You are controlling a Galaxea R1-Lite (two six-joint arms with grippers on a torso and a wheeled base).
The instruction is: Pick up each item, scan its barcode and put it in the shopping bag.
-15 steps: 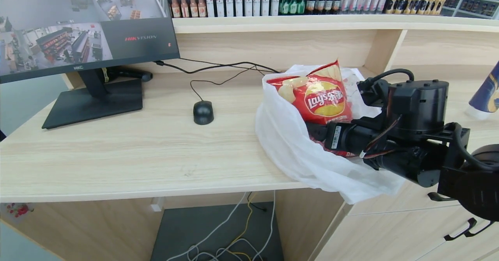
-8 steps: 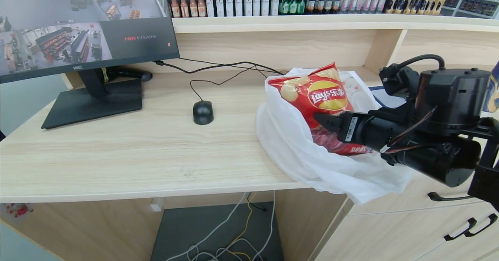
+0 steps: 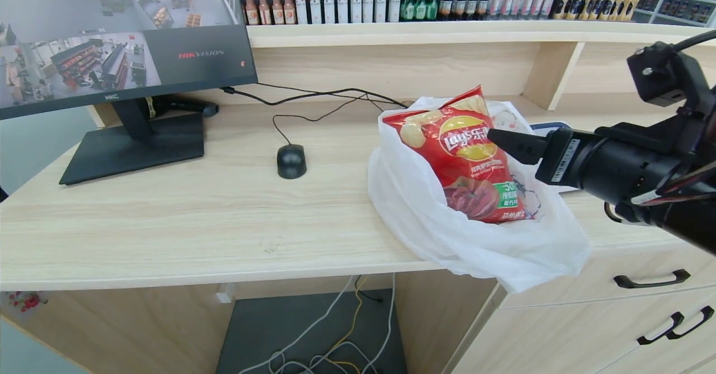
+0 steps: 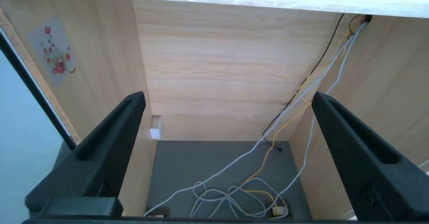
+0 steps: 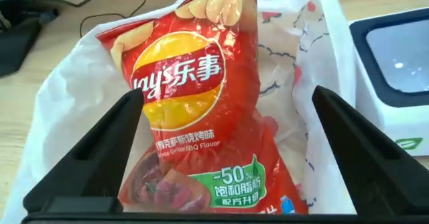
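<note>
A red chip bag (image 3: 470, 161) lies tilted inside the white shopping bag (image 3: 425, 217) on the right part of the wooden counter. My right gripper (image 3: 506, 142) hovers just right of the chip bag's upper half, open and holding nothing. From the right wrist, the chip bag (image 5: 194, 83) lies beneath the spread fingers (image 5: 120, 130), with the shopping bag (image 5: 67, 96) around it. A white barcode scanner (image 5: 395, 63) sits beside the bag, and its edge (image 3: 551, 127) peeks out behind the arm. My left gripper (image 4: 228, 98) is open and empty below the counter, facing floor cables (image 4: 228, 190).
A monitor (image 3: 112, 33) stands at the counter's left, with a black mouse (image 3: 291, 160) and its cable in the middle. Bottles (image 3: 391, 5) line the raised back shelf. Drawers with black handles (image 3: 649, 280) are below the counter at the right.
My right gripper has risen and drawn back to the right, off the chip bag's lower end. The chip bag now rests uncovered in the shopping bag.
</note>
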